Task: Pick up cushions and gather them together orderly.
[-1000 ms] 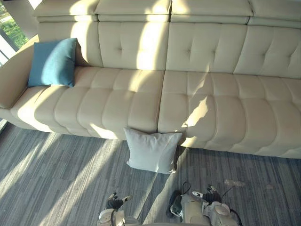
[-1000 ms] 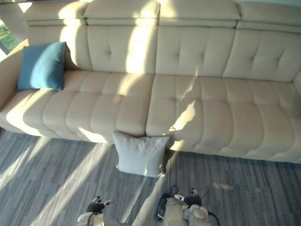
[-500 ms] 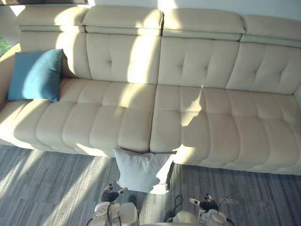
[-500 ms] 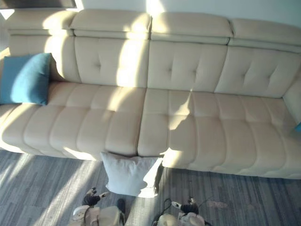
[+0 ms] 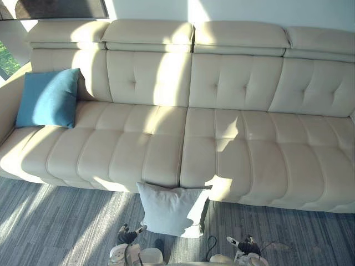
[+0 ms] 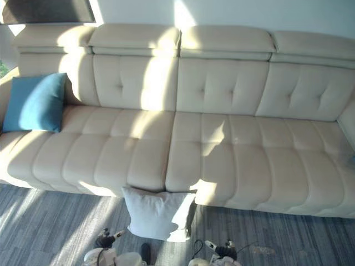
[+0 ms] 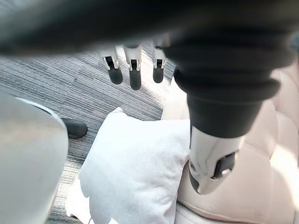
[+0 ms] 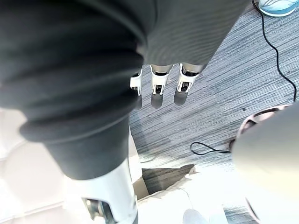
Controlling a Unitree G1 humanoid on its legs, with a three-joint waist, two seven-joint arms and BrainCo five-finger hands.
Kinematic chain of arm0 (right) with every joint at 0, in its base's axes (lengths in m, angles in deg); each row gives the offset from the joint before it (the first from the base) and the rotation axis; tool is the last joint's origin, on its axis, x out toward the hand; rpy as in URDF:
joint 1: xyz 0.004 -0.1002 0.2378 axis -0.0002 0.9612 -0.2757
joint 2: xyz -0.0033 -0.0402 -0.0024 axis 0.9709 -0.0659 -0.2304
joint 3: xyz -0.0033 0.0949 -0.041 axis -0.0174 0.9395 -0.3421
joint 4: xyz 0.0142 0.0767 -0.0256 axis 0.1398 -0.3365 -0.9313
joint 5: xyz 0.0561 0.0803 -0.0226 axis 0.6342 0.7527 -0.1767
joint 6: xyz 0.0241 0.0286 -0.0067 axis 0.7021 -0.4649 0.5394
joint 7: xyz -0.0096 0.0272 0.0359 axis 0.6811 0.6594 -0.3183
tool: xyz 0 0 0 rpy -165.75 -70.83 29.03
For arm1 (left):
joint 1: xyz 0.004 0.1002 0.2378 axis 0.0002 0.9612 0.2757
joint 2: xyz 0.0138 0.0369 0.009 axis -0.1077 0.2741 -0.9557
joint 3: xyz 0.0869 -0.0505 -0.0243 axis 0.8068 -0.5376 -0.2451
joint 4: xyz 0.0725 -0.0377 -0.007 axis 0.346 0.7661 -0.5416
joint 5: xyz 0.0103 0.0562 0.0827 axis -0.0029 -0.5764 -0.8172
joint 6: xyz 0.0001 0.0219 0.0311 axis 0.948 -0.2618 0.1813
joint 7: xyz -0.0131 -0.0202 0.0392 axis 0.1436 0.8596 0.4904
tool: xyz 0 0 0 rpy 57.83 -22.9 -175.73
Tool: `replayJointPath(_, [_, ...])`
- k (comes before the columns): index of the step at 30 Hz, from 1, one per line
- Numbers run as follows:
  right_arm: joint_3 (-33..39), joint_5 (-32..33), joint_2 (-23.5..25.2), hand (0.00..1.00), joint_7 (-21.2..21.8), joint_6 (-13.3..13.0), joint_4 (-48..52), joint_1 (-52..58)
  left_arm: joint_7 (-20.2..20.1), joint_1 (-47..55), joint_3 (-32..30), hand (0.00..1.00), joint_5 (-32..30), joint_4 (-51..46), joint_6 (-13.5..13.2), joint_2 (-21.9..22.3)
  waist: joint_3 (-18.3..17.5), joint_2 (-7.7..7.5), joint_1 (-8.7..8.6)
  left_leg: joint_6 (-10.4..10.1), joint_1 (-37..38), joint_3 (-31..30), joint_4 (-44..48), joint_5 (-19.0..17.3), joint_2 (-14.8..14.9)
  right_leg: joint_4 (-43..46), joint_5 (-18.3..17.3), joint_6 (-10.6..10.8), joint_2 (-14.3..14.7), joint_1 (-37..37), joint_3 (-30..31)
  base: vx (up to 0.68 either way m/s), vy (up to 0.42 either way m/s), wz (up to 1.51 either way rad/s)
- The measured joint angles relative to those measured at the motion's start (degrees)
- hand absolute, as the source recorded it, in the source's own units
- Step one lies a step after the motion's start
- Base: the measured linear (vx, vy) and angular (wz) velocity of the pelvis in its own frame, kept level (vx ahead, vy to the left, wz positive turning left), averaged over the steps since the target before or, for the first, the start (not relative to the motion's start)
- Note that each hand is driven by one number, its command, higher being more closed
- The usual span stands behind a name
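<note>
With left hand (image 7: pixel 135 74) and right hand (image 8: pixel 158 93) open and empty, we reckon the white cushion (image 5: pixel 173 210) is soft and light, best gripped at its top corners.

Before you, a long cream sofa (image 5: pixel 222 149) with tufted backrests and four headrest pads stands against a white wall (image 5: pixel 249 10), crossed by bands of sunlight. It rests on a grey striped floor (image 5: pixel 50 221). Note the dark panel (image 5: pixel 61 8) on the wall above its left end.
</note>
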Motion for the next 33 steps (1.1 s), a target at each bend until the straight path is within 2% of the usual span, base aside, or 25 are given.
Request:
replayJointPath(2, [-0.3,0.7,-2.0,0.0,-0.5,0.0,0.7,-3.5,1.1,-1.6,-0.1,0.0,1.5,-1.8,0.0,-0.8,3.8,0.72,0.98,0.1,-6.7,-0.9,8.5,-2.9,1.1,5.4,-1.6,-0.6,-0.2,-4.6,-0.1,-0.15,0.074,0.17])
replayJointPath(4, [-0.6,0.9,-3.1,0.0,-1.3,-0.3,2.3,-5.8,1.8,-3.3,-0.1,0.0,2.4,-2.7,0.0,-2.5,5.8,0.61,1.27,0.4,-11.2,-1.4,13.8,-4.5,1.6,10.6,-3.4,-1.2,-1.0,-9.0,-0.1,-0.19,0.076,0.06])
replayJointPath(6, [-2.6,2.3,-5.8,0.0,-2.3,-0.7,2.2,-11.7,3.9,-7.3,-0.1,0.0,3.9,-3.6,-0.2,-6.1,8.5,0.05,2.03,1.0,-19.3,-1.7,21.7,-6.7,2.0,19.5,-6.5,-1.6,-2.7,-17.0,0.6,-0.2,0.062,0.01])
replayJointPath(10, [-5.1,3.3,-8.6,0.0,-3.3,-1.3,3.2,-19.9,6.1,-13.8,-0.2,0.0,7.0,-7.0,-2.4,-8.6,10.8,0.24,2.01,1.9,-30.0,-2.2,29.6,-7.9,1.8,29.0,-9.1,-2.2,-5.1,-27.8,1.3,-0.17,0.066,0.01])
replayJointPath(16, [-8.0,4.7,-10.8,0.0,-5.9,-1.9,9.3,-31.6,8.0,-25.1,-1.7,0.0,8.6,-10.0,-3.6,-11.2,14.3,0.22,1.77,3.2,-45.7,-3.3,37.1,-7.8,2.0,38.4,-10.2,-3.5,-6.7,-43.5,2.0,-0.14,0.044,-0.03])
replayJointPath(22, [-8.7,7.6,-12.7,0.0,-8.5,-2.5,14.8,-40.5,9.0,-35.8,-1.6,0.0,8.6,-12.2,-3.6,-12.9,15.9,-0.25,1.64,3.3,-59.0,-3.9,42.3,-6.7,1.7,45.6,-11.0,-4.5,-8.3,-56.8,2.7,-0.12,0.004,-0.01])
replayJointPath(33, [-6.4,12.8,-14.4,0.0,-10.4,-4.5,14.0,-48.4,10.4,-48.3,0.9,0.0,8.6,-12.6,-3.8,-13.8,16.0,-0.42,0.7,3.3,-73.0,-4.3,46.1,-4.8,1.4,51.6,-10.9,-4.7,-9.2,-71.1,4.1,-0.08,-0.025,0.0])
